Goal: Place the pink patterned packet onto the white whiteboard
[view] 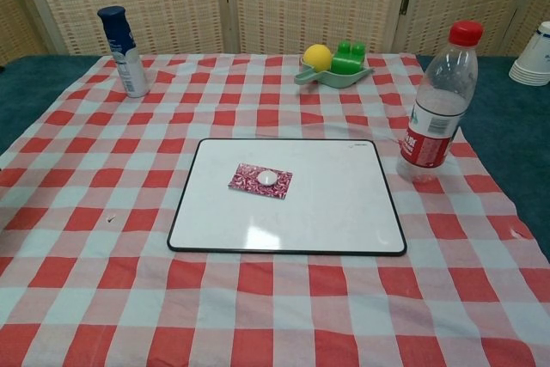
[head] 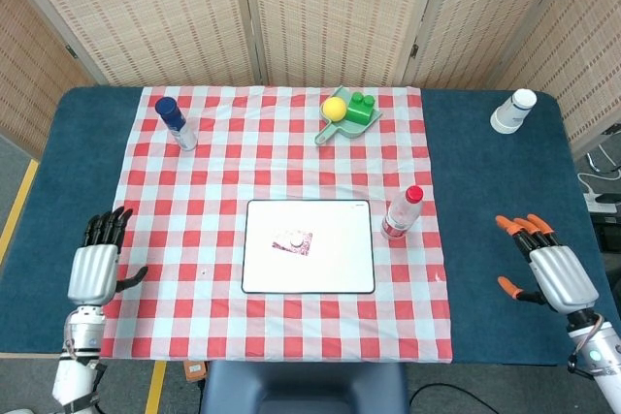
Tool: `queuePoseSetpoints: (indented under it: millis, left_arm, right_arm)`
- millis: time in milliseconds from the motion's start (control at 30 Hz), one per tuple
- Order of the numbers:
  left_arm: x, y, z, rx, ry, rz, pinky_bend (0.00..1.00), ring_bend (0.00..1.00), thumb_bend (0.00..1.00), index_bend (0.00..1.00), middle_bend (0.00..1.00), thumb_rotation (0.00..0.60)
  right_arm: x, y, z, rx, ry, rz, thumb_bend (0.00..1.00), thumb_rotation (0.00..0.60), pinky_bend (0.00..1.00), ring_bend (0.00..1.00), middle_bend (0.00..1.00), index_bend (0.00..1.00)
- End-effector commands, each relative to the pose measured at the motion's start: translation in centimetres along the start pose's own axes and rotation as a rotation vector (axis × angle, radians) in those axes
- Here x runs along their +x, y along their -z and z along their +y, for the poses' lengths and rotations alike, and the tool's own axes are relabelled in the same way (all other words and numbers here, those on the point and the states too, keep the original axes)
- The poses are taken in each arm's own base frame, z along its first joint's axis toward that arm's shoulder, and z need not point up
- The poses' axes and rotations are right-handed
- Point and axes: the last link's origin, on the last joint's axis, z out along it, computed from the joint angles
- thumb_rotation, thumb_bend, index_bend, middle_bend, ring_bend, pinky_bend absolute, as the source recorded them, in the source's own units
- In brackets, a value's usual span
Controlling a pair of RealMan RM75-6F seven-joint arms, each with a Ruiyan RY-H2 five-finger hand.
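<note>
While both hands hang spread and holding nothing, the left hand (head: 95, 271) at the near left cloth edge and the right hand (head: 556, 271) over bare blue tabletop (head: 485, 191), the pink patterned packet (view: 260, 180) lies flat on the white whiteboard (view: 326, 204). Right of it stands a water bottle (view: 435, 105); woven screens (head: 330, 7) close the far side.

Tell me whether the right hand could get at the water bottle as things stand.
Probably yes. The right hand is open and holds nothing, and only bare blue table and a strip of checked cloth lie between it and the water bottle, which stands upright beside the whiteboard.
</note>
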Motion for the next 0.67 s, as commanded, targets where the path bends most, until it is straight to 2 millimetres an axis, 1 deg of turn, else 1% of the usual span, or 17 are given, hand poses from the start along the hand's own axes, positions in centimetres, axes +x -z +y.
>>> queuePoseSetpoints:
  millis: [33, 200, 467, 667]
  left_arm:
    - [-0.4, 1.6, -2.2, -0.013, 0.002, -0.003, 0.01, 0.0, 0.19, 0.0, 0.0, 0.6]
    - [-0.6, 2.0, -2.7, -0.044, -0.046, -0.011, 0.01, 0.0, 0.19, 0.0, 0.0, 0.6]
    - [0.5, 2.5, -3.0, -0.03, -0.042, -0.04, 0.0, 0.0, 0.21, 0.0, 0.0, 0.6]
    - [0.5, 2.9, -3.3, -0.021, -0.033, -0.063, 0.0, 0.0, 0.21, 0.0, 0.0, 0.6]
  right_arm:
    - [0.0, 0.1, 0.0, 0.0, 0.003, 0.006, 0.21, 0.6, 0.07, 0.03, 0.14, 0.04]
    - [0.0, 0.0, -0.3, 0.006, 0.009, 0.01, 0.21, 0.6, 0.07, 0.03, 0.14, 0.04]
    - [-0.3, -0.2, -0.1, -0.008, 0.019, 0.003, 0.21, 0.6, 0.07, 0.03, 0.14, 0.04]
    - [-0.5, -0.3, -0.2, -0.009, 0.027, -0.01, 0.21, 0.6, 0.07, 0.03, 0.14, 0.04]
